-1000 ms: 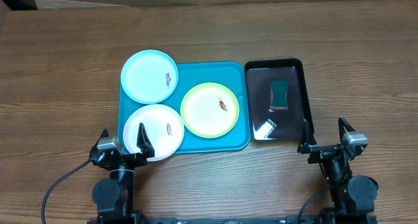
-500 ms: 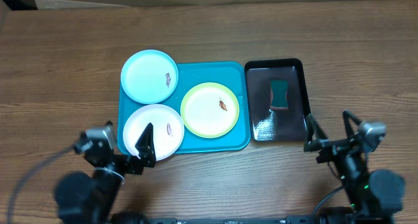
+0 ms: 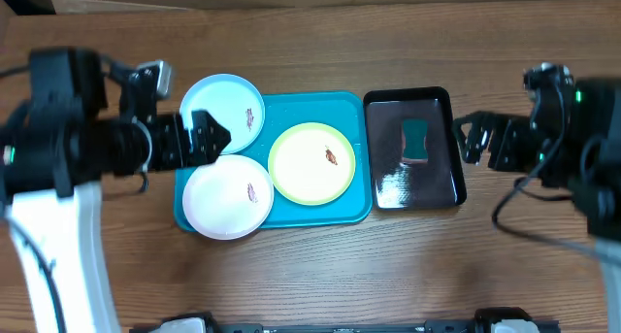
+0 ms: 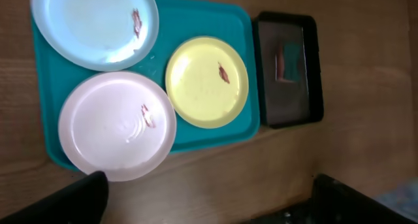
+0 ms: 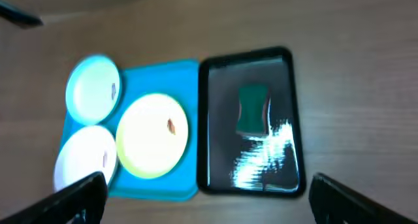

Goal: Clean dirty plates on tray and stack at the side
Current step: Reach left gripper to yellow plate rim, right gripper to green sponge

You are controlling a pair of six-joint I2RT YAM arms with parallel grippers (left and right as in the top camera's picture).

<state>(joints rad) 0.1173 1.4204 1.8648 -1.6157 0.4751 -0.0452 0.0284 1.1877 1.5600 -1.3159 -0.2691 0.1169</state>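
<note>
Three plates lie on the turquoise tray (image 3: 344,110), each with a small brown-red smear: a light-blue one (image 3: 238,105) at the back left, a white one (image 3: 228,197) at the front left, a yellow-green one (image 3: 310,163) in the middle. High above the tray's left side, my left gripper (image 3: 215,137) is open and holds nothing. Its wrist view looks down on the light-blue plate (image 4: 95,25), the white plate (image 4: 117,126) and the yellow-green plate (image 4: 206,81). My right gripper (image 3: 469,142) is open and empty, raised by the black tray's right edge.
A glossy black tray (image 3: 414,149) sits right of the turquoise one and holds a green sponge (image 3: 415,139). The right wrist view shows that sponge (image 5: 251,110) and the black tray (image 5: 287,67). The wooden table (image 3: 320,265) lies all around.
Both arms have risen from the table's front edge. The left gripper now hangs over the tray's left side, the right gripper beside the black tray. No plate has moved.
</note>
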